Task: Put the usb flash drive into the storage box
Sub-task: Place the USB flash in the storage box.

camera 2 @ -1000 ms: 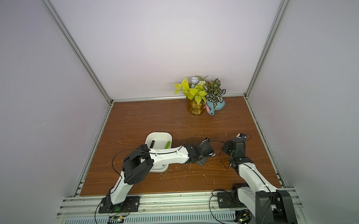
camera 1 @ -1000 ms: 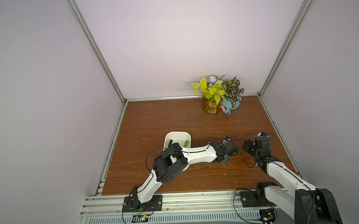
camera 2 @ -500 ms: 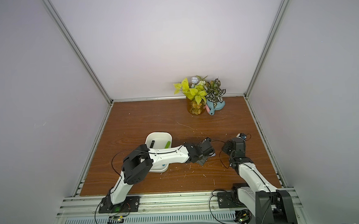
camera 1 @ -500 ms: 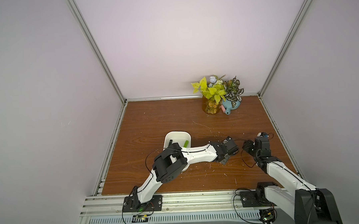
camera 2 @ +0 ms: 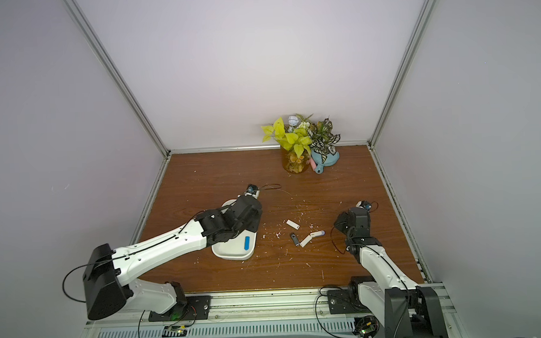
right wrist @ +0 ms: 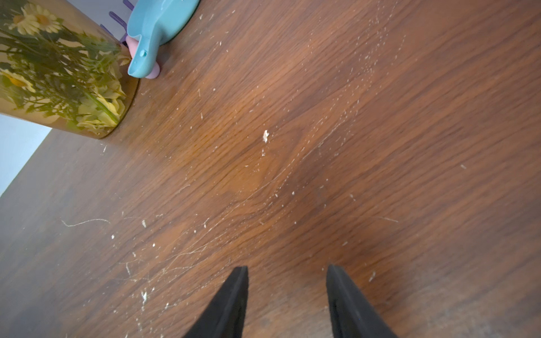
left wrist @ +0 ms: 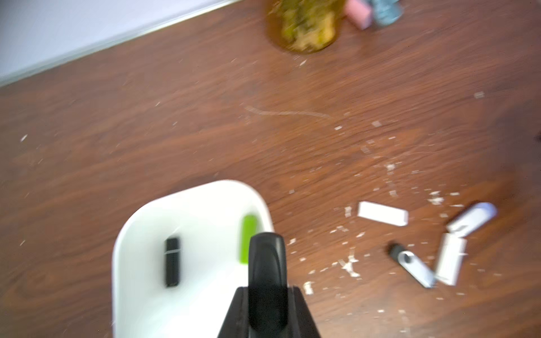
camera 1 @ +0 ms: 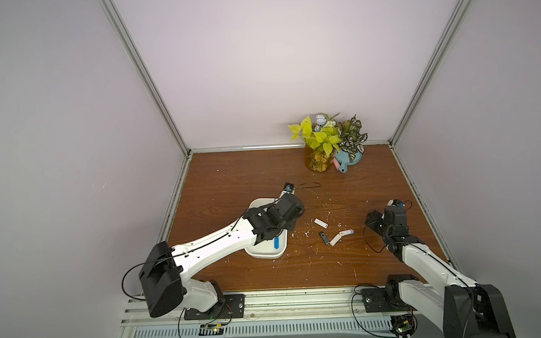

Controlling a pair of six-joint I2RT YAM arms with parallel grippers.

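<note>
Left gripper (left wrist: 267, 248) hovers over the box (left wrist: 205, 187), lower centre, jaws closed on a black drive. Right gripper (right wrist: 287, 272) stands aside, out of its way, half open, empty. Four drives (camera 1: 321, 223) lie right of the box, three inside.

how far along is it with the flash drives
Done: a blue drive, black drive and green drive lie in the box. In hand: another black drive, held between the left fingers over the box, the right fingers stand open and empty. Left: four on the table, a white drive, a second white drive, a swivel drive and a purple-tipped drive.
</note>
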